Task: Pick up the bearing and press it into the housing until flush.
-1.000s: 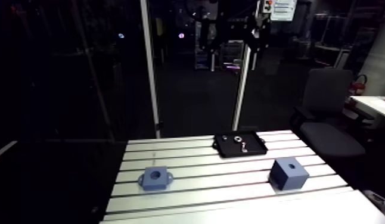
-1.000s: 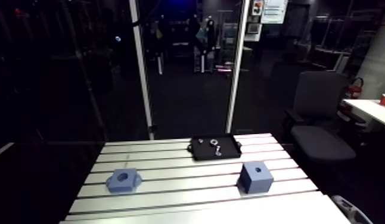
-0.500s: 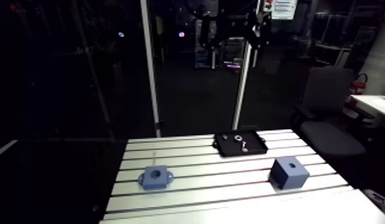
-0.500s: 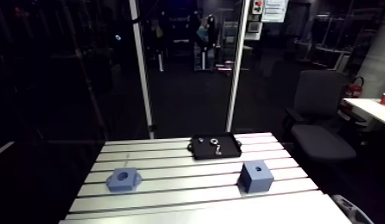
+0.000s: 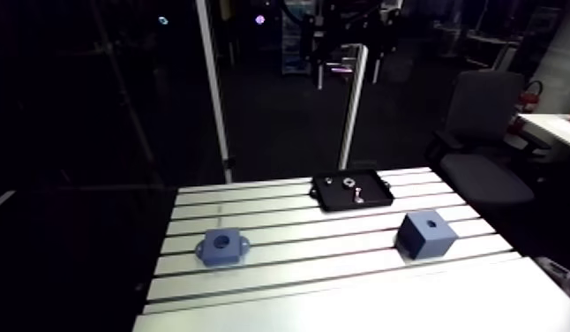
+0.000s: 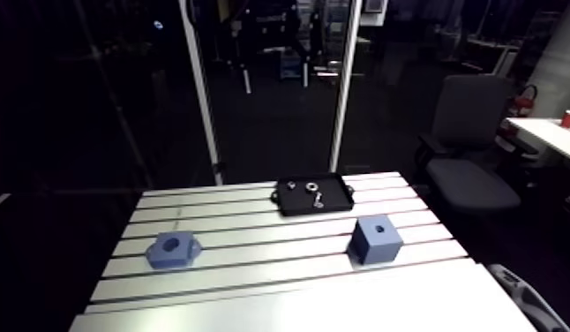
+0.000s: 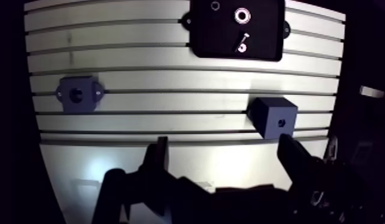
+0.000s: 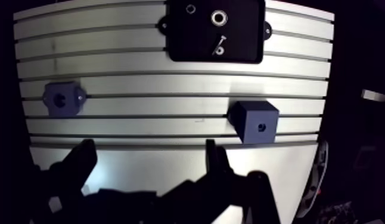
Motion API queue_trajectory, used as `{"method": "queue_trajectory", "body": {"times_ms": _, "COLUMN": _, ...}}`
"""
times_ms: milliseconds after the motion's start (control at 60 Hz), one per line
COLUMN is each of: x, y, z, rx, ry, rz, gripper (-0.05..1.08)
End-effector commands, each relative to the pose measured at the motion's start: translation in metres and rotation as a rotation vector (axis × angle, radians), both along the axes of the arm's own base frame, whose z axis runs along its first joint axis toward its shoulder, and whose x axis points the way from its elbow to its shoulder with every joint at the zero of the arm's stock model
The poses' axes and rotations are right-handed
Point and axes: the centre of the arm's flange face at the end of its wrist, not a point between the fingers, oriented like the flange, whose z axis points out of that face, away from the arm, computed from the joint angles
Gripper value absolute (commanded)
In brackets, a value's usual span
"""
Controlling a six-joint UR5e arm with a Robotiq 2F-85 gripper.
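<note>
On the slotted table [image 7: 171, 77] nothing looks done yet: your claw [image 7: 223, 143] hangs high, fingers apart and empty, the bearing [image 7: 241, 15] lies in the black tray [image 7: 210, 42] at twelve o'clock ahead, and the blue housing [image 7: 77, 95] sits unfilled at ten o'clock.

The slotted aluminium tabletop [image 5: 324, 265] lay beneath and ahead of the hand [image 7: 223, 143], pale and lined with dark grooves. A patch of glare [image 7: 95, 165] sat on its smooth strip just under the hand. Past the tabletop's far edge, two white posts [image 5: 212, 88] stood upright against a dim room dotted with small coloured lights [image 5: 260, 16]. Far ahead and right of the hand stood a dark office chair [image 5: 483, 115], near a white desk [image 5: 553, 128].
</note>
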Motion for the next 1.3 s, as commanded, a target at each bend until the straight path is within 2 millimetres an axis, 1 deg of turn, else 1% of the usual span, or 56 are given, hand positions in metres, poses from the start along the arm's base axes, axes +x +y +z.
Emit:
{"method": "queue_trajectory", "body": {"times_ms": 17, "x": -0.061, "y": 0.053, "z": -0.059, "rx": 0.009, "ry": 0.021, "rz": 0.052, "gripper": 0.0}}
{"method": "queue_trajectory", "body": {"times_ms": 50, "x": -0.071, "y": 0.064, "z": -0.075, "rx": 0.003, "ry": 0.006, "rz": 0.046, "gripper": 0.0}}
{"method": "queue_trajectory", "body": {"times_ms": 67, "x": -0.071, "y": 0.064, "z": -0.075, "rx": 0.003, "ry": 0.006, "rz": 0.046, "gripper": 0.0}}
{"method": "queue_trajectory", "body": {"times_ms": 83, "x": -0.074, "y": 0.069, "z": -0.08, "rx": 0.001, "ry": 0.003, "rz": 0.042, "gripper": 0.0}}
{"method": "queue_trajectory", "body": {"times_ms": 133, "x": -0.077, "y": 0.071, "z": -0.085, "rx": 0.002, "ry": 0.004, "rz": 0.054, "gripper": 0.0}}
{"method": "queue_trajectory", "body": {"times_ms": 167, "x": -0.087, "y": 0.076, "z": -0.1, "rx": 0.004, "ry": 0.012, "rz": 0.09, "gripper": 0.0}}
{"method": "queue_trajectory", "body": {"times_ms": 183, "x": -0.087, "y": 0.076, "z": -0.1, "rx": 0.004, "ry": 0.012, "rz": 0.09, "gripper": 0.0}}
{"method": "queue_trajectory", "body": {"times_ms": 200, "x": -0.092, "y": 0.079, "z": -0.108, "rx": 0.004, "ry": 0.017, "rz": 0.11, "gripper": 0.0}}
{"method": "queue_trajectory", "body": {"times_ms": 217, "x": -0.092, "y": 0.079, "z": -0.108, "rx": 0.004, "ry": 0.017, "rz": 0.11, "gripper": 0.0}}
{"method": "queue_trajectory", "body": {"times_ms": 233, "x": -0.096, "y": 0.083, "z": -0.114, "rx": 0.004, "ry": 0.019, "rz": 0.128, "gripper": 0.0}}
{"method": "queue_trajectory", "body": {"times_ms": 250, "x": -0.096, "y": 0.083, "z": -0.114, "rx": 0.004, "ry": 0.019, "rz": 0.128, "gripper": 0.0}}
{"method": "queue_trajectory", "body": {"times_ms": 267, "x": -0.098, "y": 0.086, "z": -0.119, "rx": 0.004, "ry": 0.02, "rz": 0.146, "gripper": 0.0}}
{"method": "queue_trajectory", "body": {"times_ms": 317, "x": -0.101, "y": 0.09, "z": -0.124, "rx": 0.002, "ry": 0.016, "rz": 0.162, "gripper": 0.0}}
{"method": "queue_trajectory", "body": {"times_ms": 333, "x": -0.103, "y": 0.095, "z": -0.13, "rx": -0.002, "ry": 0.009, "rz": 0.173, "gripper": 0.0}}
{"method": "queue_trajectory", "body": {"times_ms": 350, "x": -0.103, "y": 0.095, "z": -0.13, "rx": -0.002, "ry": 0.009, "rz": 0.173, "gripper": 0.0}}
{"method": "queue_trajectory", "body": {"times_ms": 367, "x": -0.105, "y": 0.105, "z": -0.136, "rx": -0.004, "ry": 0.001, "rz": 0.178, "gripper": 0.0}}
{"method": "queue_trajectory", "body": {"times_ms": 383, "x": -0.105, "y": 0.105, "z": -0.136, "rx": -0.004, "ry": 0.001, "rz": 0.178, "gripper": 0.0}}
{"method": "queue_trajectory", "body": {"times_ms": 400, "x": -0.107, "y": 0.113, "z": -0.14, "rx": -0.009, "ry": -0.002, "rz": 0.181, "gripper": 0.0}}
{"method": "queue_trajectory", "body": {"times_ms": 417, "x": -0.107, "y": 0.113, "z": -0.14, "rx": -0.009, "ry": -0.002, "rz": 0.181, "gripper": 0.0}}
{"method": "queue_trajectory", "body": {"times_ms": 433, "x": -0.11, "y": 0.118, "z": -0.142, "rx": -0.014, "ry": -0.001, "rz": 0.187, "gripper": 0.0}}
{"method": "queue_trajectory", "body": {"times_ms": 517, "x": -0.116, "y": 0.123, "z": -0.148, "rx": -0.026, "ry": -0.001, "rz": 0.197, "gripper": 0.0}}
{"method": "queue_trajectory", "body": {"times_ms": 550, "x": -0.124, "y": 0.129, "z": -0.158, "rx": -0.035, "ry": -0.008, "rz": 0.197, "gripper": 0.0}}
{"method": "queue_trajectory", "body": {"times_ms": 567, "x": -0.124, "y": 0.129, "z": -0.158, "rx": -0.035, "ry": -0.008, "rz": 0.197, "gripper": 0.0}}
{"method": "queue_trajectory", "body": {"times_ms": 583, "x": -0.127, "y": 0.133, "z": -0.165, "rx": -0.037, "ry": -0.014, "rz": 0.196, "gripper": 0.0}}
{"method": "queue_trajectory", "body": {"times_ms": 633, "x": -0.131, "y": 0.135, "z": -0.169, "rx": -0.037, "ry": -0.017, "rz": 0.196, "gripper": 0.0}}
{"method": "queue_trajectory", "body": {"times_ms": 650, "x": -0.134, "y": 0.136, "z": -0.174, "rx": -0.04, "ry": -0.02, "rz": 0.196, "gripper": 0.0}}
{"method": "queue_trajectory", "body": {"times_ms": 700, "x": -0.138, "y": 0.137, "z": -0.176, "rx": -0.04, "ry": -0.02, "rz": 0.196, "gripper": 0.0}}
{"method": "queue_trajectory", "body": {"times_ms": 783, "x": -0.143, "y": 0.139, "z": -0.193, "rx": -0.045, "ry": -0.038, "rz": 0.195, "gripper": 0.0}}
{"method": "queue_trajectory", "body": {"times_ms": 983, "x": -0.147, "y": 0.141, "z": -0.21, "rx": -0.049, "ry": -0.05, "rz": 0.194, "gripper": 0.0}}
{"method": "queue_trajectory", "body": {"times_ms": 1033, "x": -0.149, "y": 0.141, "z": -0.218, "rx": -0.053, "ry": -0.058, "rz": 0.192, "gripper": 0.0}}
{"method": "queue_trajectory", "body": {"times_ms": 1083, "x": -0.15, "y": 0.142, "z": -0.222, "rx": -0.054, "ry": -0.061, "rz": 0.191, "gripper": 0.0}}
{"method": "queue_trajectory", "body": {"times_ms": 1100, "x": -0.15, "y": 0.142, "z": -0.227, "rx": -0.057, "ry": -0.067, "rz": 0.189, "gripper": 0.0}}
{"method": "queue_trajectory", "body": {"times_ms": 1183, "x": -0.152, "y": 0.142, "z": -0.235, "rx": -0.058, "ry": -0.068, "rz": 0.179, "gripper": 0.0}}
{"method": "queue_trajectory", "body": {"times_ms": 1300, "x": -0.154, "y": 0.142, "z": -0.24, "rx": -0.056, "ry": -0.055, "rz": 0.175, "gripper": 0.0}}
